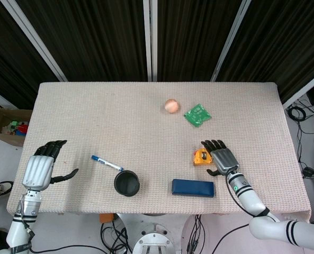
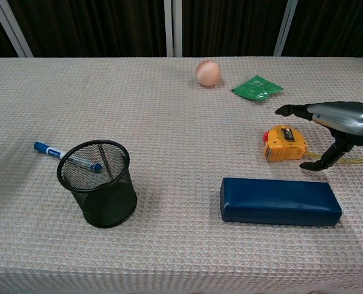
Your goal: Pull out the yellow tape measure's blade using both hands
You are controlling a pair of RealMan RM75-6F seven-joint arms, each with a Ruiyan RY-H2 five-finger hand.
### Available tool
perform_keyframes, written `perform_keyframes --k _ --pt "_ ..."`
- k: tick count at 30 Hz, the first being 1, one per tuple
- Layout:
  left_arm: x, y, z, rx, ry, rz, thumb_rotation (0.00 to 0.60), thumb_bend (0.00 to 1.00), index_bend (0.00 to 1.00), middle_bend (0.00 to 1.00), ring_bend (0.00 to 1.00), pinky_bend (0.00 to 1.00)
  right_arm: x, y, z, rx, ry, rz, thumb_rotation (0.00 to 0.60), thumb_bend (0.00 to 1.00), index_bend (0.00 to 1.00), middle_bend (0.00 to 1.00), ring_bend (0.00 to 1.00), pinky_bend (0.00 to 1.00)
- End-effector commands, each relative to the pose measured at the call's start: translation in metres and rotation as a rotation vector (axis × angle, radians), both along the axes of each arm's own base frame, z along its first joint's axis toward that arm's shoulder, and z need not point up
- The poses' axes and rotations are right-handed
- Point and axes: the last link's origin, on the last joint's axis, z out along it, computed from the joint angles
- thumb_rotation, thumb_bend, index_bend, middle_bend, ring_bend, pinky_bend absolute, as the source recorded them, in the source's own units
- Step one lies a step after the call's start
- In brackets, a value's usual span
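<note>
The yellow tape measure (image 1: 201, 157) (image 2: 284, 143) lies on the table at the right, its blade not drawn out. My right hand (image 1: 222, 159) (image 2: 331, 125) hovers just right of it and partly over it, fingers apart, holding nothing; the thumb reaches down beside the case. My left hand (image 1: 43, 164) is far off at the table's left edge, fingers spread, empty. It shows only in the head view.
A dark blue case (image 1: 193, 188) (image 2: 280, 201) lies just in front of the tape measure. A black mesh cup (image 1: 126, 183) (image 2: 99, 182) and a blue marker (image 1: 106, 162) (image 2: 65, 156) sit left of centre. A peach ball (image 1: 171, 106) (image 2: 208, 73) and green packet (image 1: 197, 115) (image 2: 257, 87) lie further back.
</note>
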Motion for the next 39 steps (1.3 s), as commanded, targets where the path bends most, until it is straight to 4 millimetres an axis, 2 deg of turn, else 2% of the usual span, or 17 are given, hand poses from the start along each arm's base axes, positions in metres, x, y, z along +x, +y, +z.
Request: perform_keyframes --k 1,11,15,19,25,30,32,39 --pt "0.0 0.001 -0.001 -0.002 -0.002 0.001 0.177 0.13 0.16 0.18 0.16 0.28 -0.001 0.0 0.001 -0.001 0.001 0.001 0.6 0.21 0.0 0.07 0.0 0.06" --pt "0.003 0.002 -0.002 -0.005 -0.003 -0.002 0.178 0.13 0.16 0.18 0.16 0.28 -0.003 -0.002 -0.001 0.002 0.004 -0.005 0.6 0.21 0.0 0.08 0.0 0.07" --pt "0.003 0.002 -0.003 -0.009 -0.002 -0.002 0.176 0.13 0.16 0.18 0.16 0.28 -0.002 -0.004 -0.003 0.001 0.0 -0.007 0.6 0.21 0.01 0.13 0.01 0.1" --pt "0.002 0.002 -0.002 -0.009 -0.003 0.003 0.181 0.13 0.16 0.18 0.16 0.28 0.003 -0.007 -0.005 -0.012 -0.015 0.011 0.6 0.21 0.06 0.18 0.07 0.17" --pt "0.005 0.002 -0.001 -0.007 0.008 -0.013 0.176 0.14 0.16 0.18 0.16 0.28 0.007 -0.012 -0.005 -0.02 -0.005 0.027 0.6 0.21 0.12 0.2 0.09 0.19" --pt "0.006 0.003 -0.002 -0.013 0.003 -0.015 0.179 0.14 0.16 0.18 0.16 0.28 0.008 -0.015 -0.006 -0.027 0.003 0.029 0.6 0.21 0.29 0.26 0.15 0.25" --pt "0.005 0.003 -0.002 -0.014 0.002 -0.012 0.179 0.14 0.16 0.18 0.16 0.28 0.009 -0.015 -0.007 -0.025 0.009 0.029 0.6 0.21 0.33 0.27 0.16 0.26" --pt "0.004 0.003 -0.002 -0.013 0.0 -0.009 0.177 0.14 0.16 0.18 0.16 0.28 0.011 -0.017 -0.01 -0.022 0.013 0.033 0.6 0.22 0.34 0.29 0.22 0.3"
